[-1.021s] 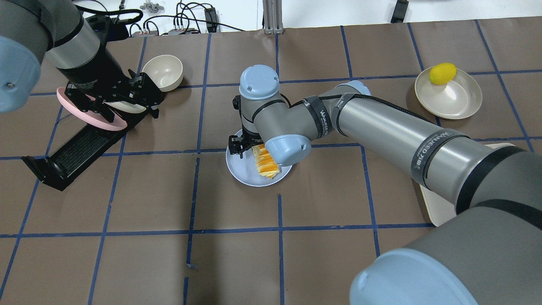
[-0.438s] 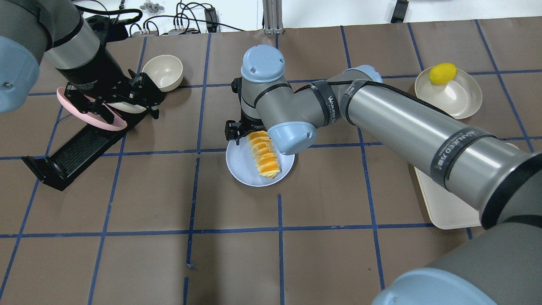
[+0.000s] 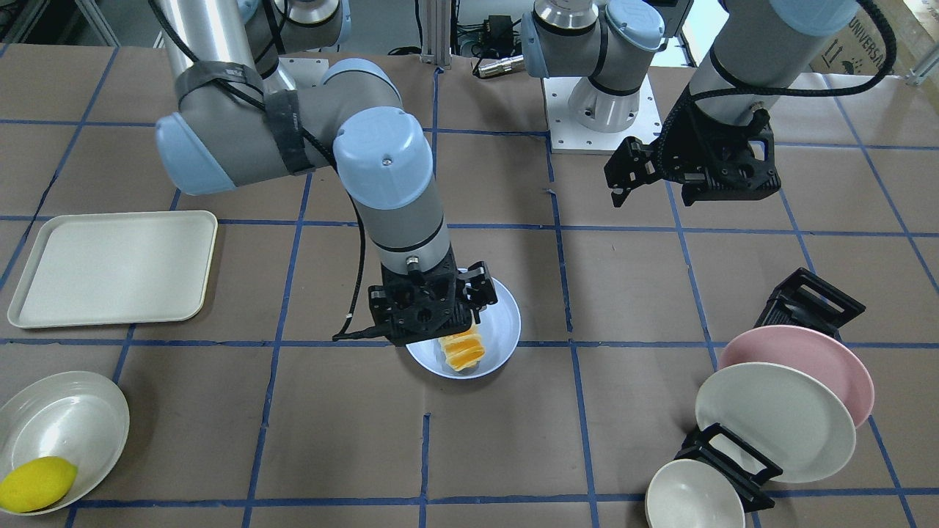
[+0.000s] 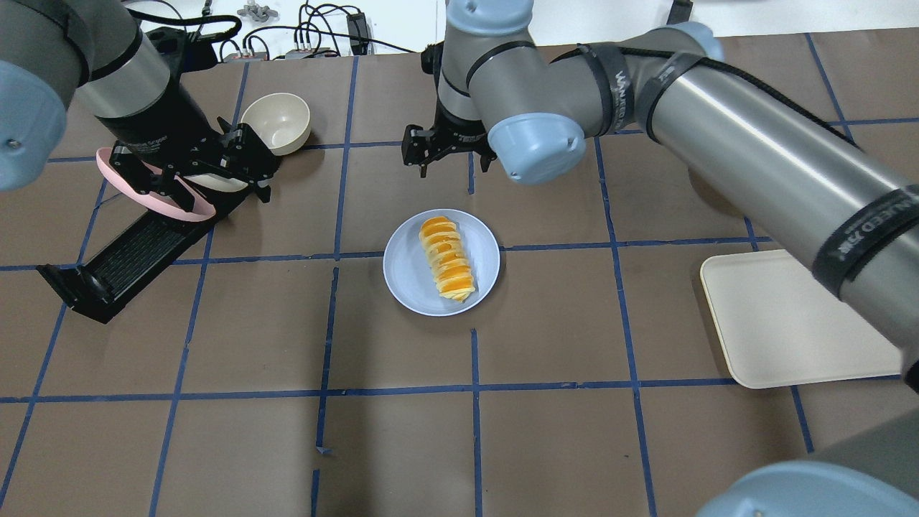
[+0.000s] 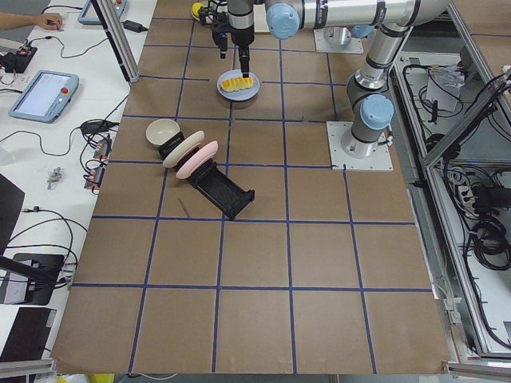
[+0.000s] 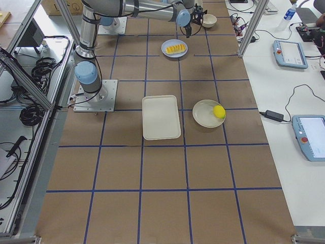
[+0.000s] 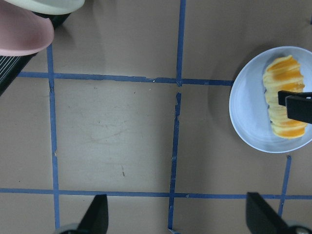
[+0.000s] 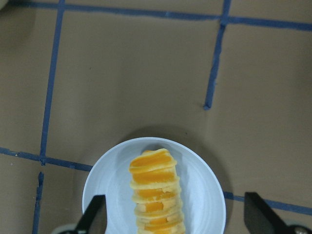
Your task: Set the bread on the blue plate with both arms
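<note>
Risen clear since a moment ago, the right gripper hangs spread and empty above the bread. The bread lies along the middle of the blue plate, below the gripper. Black straps on that arm read "WANJEED". Well off to its side, the left gripper is also spread with nothing held, and hovers beside a rack bearing a pink plate. Far from both, a lemon sits on a cream plate near a tray.
</note>
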### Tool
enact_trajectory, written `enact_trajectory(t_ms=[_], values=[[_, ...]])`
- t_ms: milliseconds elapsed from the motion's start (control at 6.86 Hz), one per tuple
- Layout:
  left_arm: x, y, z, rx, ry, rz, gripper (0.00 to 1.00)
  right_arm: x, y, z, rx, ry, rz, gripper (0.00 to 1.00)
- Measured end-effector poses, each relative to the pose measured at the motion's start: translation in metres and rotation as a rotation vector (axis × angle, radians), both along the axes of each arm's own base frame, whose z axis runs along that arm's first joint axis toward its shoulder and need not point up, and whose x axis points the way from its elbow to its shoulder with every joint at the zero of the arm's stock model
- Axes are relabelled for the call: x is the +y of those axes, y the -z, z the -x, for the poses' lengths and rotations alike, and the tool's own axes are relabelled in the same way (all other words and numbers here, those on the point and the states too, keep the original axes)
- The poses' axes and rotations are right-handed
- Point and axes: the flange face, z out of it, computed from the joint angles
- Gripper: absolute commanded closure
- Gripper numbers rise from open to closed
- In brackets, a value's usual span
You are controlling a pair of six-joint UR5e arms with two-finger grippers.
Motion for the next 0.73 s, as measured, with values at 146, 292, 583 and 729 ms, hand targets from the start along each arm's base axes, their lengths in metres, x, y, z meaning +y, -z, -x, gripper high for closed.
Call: enact_trajectory(t_ms=[146,292,583,729], values=[[0.000,0.000,0.000,0.001,0.000,0.000,0.00,-0.014,-0.027,0.034,-0.004,0.055,0.026,0.00],[0.000,0.000,0.001,0.002,0.001,0.001,0.00,-0.020,-0.052,0.067,0.004,0.095,0.047,0.00],[0.002,-0.001,0.007,0.000,0.013,0.002,0.00,-0.014,-0.100,0.133,0.062,0.197,-0.016,0.00],[0.003,-0.001,0.009,-0.001,0.017,0.002,0.00,-0.005,-0.131,0.156,0.140,0.247,-0.035,0.01]])
